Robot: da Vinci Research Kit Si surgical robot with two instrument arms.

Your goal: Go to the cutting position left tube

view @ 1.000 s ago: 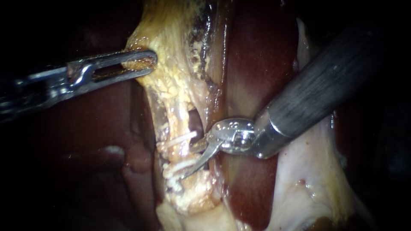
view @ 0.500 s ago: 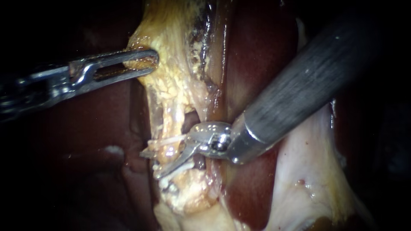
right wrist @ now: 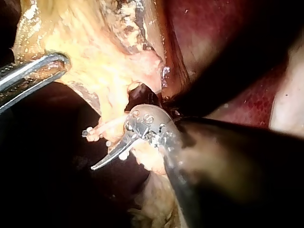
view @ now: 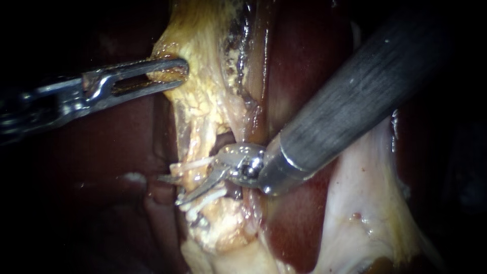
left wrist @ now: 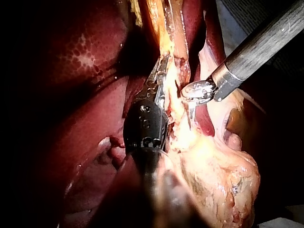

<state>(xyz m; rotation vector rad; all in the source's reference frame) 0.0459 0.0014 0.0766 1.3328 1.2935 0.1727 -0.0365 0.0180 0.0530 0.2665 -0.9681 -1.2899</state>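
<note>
In the endoscope view my left instrument [view: 176, 74] is shut on the yellowish edge of the gallbladder [view: 203, 96] and holds it taut. My right instrument [view: 170, 190] comes in from the upper right with curved blades. These stand open astride the left tube [view: 195, 176], one blade behind it and one in front. A white clip [view: 195, 164] sits on the tube just above the blades and another [view: 207, 199] just below. The right wrist view shows the same open blades [right wrist: 90, 150] around the pale tube [right wrist: 110, 124]. In the left wrist view the left instrument's jaws [left wrist: 160, 78] clamp the tissue strand.
Dark red liver [view: 299, 61] lies behind and to both sides of the strand. Pale membrane [view: 365, 203] spreads under the right shaft. A small opening [view: 225, 139] in the tissue shows just above the right instrument's wrist. Fatty yellow tissue [view: 223, 228] bunches under the lower clip.
My right instrument has moved left across the strand; its open blades, earlier just right of the tube, now reach past it between the two clips. The left instrument has held still.
</note>
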